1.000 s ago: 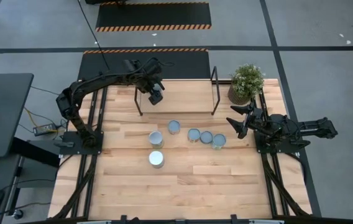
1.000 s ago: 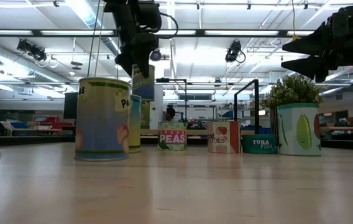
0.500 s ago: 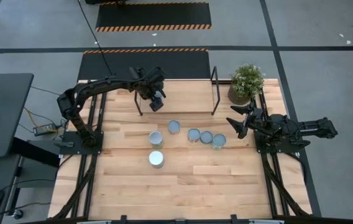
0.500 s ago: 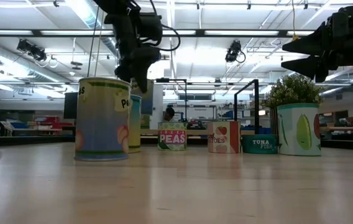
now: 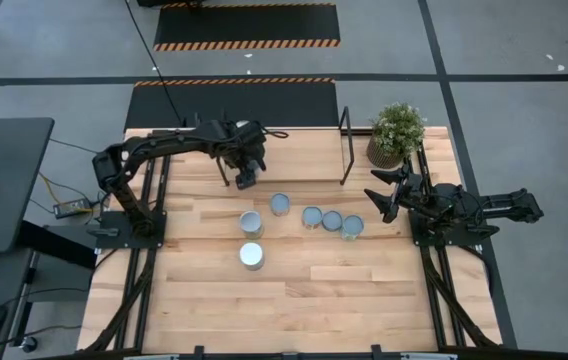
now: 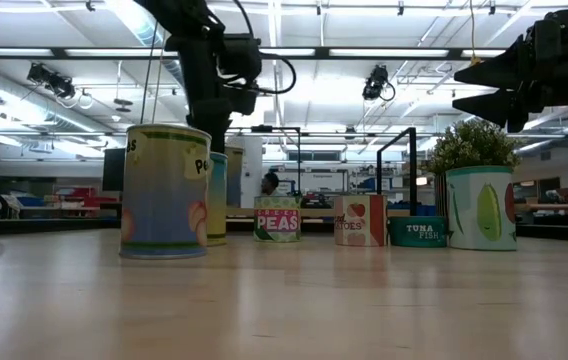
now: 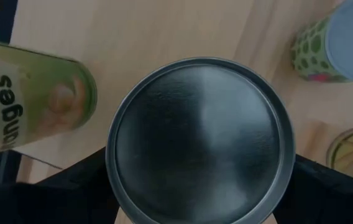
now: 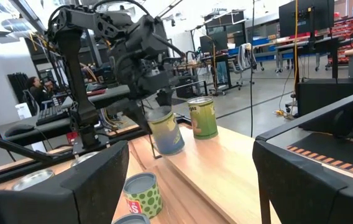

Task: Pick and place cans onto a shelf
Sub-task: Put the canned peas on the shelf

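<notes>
Since 1.0 s ago the left gripper [image 5: 246, 172] has moved almost straight down over the shelf's [image 5: 299, 160] left part, carrying a can. Its fingers are clamped on the held can [image 7: 200, 140], just above the shelf board, near a green-labelled can [image 8: 204, 117] standing on the shelf. In front of the shelf, on the table [image 5: 294, 295], six cans [image 5: 312, 217] stand upright in a loose group. Right of the shelf, beside the potted plant [image 5: 395, 132], the right gripper [image 5: 383, 195] waits, fingers spread wide, holding nothing.
</notes>
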`<state>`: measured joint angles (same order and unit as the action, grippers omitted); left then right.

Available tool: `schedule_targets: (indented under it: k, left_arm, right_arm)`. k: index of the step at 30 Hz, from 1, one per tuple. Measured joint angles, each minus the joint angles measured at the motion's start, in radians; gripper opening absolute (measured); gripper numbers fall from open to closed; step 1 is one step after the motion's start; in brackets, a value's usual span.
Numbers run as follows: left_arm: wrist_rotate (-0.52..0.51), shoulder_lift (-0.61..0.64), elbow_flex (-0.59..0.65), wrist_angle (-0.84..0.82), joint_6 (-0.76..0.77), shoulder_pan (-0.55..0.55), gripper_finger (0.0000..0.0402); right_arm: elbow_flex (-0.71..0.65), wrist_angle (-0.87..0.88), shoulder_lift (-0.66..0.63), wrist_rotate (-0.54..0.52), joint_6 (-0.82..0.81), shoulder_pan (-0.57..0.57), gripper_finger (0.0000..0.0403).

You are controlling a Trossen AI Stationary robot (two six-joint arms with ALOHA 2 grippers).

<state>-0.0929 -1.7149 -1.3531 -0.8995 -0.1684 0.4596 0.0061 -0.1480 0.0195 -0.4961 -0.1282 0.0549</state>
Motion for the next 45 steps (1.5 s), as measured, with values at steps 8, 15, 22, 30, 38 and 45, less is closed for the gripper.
schedule_targets:
  k: [8, 15, 22, 30, 38, 45]
  left_arm:
    - [0.011, 0.001, 0.006, 0.017, 0.019, 0.015, 0.0318]
    - [-0.022, 0.001, 0.006, 0.024, 0.018, 0.016, 0.0344]
    - [-0.064, 0.001, 0.006, 0.018, -0.002, 0.015, 0.0385]
    - [-0.182, 0.001, 0.005, 0.011, -0.035, 0.002, 0.0389]
    - [-0.251, 0.001, -0.033, -0.013, -0.053, -0.034, 0.0389]
    - [-0.288, 0.001, -0.094, -0.076, -0.052, -0.046, 0.0389]
  right_arm:
    - [0.0, 0.0, 0.0, 0.0, 0.0, 0.0, 0.0349]
    - [0.0, 0.0, 0.0, 0.0, 0.0, 0.0, 0.0349]
    - [0.0, 0.0, 0.0, 0.0, 0.0, 0.0, 0.0349]
    - [0.0, 0.0, 0.0, 0.0, 0.0, 0.0, 0.0349]
    - [0.0, 0.0, 0.0, 0.0, 0.0, 0.0, 0.0349]
    - [0.0, 0.0, 0.0, 0.0, 0.0, 0.0, 0.0349]
